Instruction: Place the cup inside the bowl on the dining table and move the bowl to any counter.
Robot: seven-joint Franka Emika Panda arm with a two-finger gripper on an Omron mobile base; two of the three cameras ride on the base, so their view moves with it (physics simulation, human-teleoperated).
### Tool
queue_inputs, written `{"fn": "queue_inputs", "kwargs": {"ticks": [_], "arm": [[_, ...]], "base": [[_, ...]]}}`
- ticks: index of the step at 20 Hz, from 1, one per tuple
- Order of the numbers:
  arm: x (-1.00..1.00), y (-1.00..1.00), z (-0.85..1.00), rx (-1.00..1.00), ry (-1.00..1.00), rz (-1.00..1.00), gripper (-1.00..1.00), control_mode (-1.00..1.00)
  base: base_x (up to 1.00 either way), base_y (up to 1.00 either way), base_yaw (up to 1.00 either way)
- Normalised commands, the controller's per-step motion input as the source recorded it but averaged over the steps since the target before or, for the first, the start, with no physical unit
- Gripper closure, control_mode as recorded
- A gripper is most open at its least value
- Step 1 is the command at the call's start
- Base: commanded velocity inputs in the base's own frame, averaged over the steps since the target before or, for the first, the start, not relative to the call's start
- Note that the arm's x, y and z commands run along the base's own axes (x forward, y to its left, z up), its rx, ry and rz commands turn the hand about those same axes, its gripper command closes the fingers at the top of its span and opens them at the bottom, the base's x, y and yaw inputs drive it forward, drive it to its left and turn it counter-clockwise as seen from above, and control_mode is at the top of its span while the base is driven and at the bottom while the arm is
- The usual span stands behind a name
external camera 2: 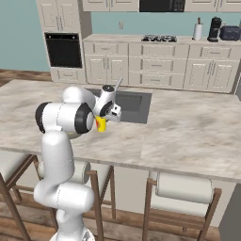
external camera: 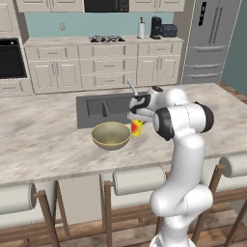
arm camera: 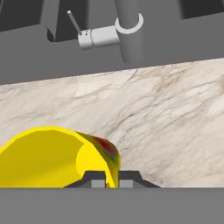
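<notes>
From the left base view, the cup point(external camera: 137, 128) beside the bowl point(external camera: 111, 135) is mostly in view, yellow with a red patch: the gripper covers only its top edge, but whether it touches the tabletop point(external camera: 43, 135) cannot be told. The end effector point(external camera: 136, 117) above the cup is too small there to make out its fingers. In the right base view the arm's elbow hides the bowl, and most of the yellow cup point(external camera 2: 100, 124) shows. In the hand view the cup point(arm camera: 48, 157) is cut off at the bottom, its base hidden. The faucet point(arm camera: 127, 30) beyond the cup runs off the top edge.
</notes>
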Motion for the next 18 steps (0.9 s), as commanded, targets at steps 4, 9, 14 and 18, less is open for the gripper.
{"fn": "queue_inputs", "kwargs": {"ticks": [4,9,14,18], "arm": [[-0.10,0.00,0.32,0.00,-0.03,0.00,1.00,-1.00],[-0.15,0.00,0.37,0.00,-0.03,0.00,1.00,-1.00],[-0.11,0.00,0.39,0.00,-0.03,0.00,1.00,-1.00],[0.00,0.00,0.40,0.00,-0.03,0.00,1.00,-1.00]], "base": [[0.00,0.00,0.00],[0.00,0.00,0.00],[0.00,0.00,0.00],[0.00,0.00,0.00]]}}
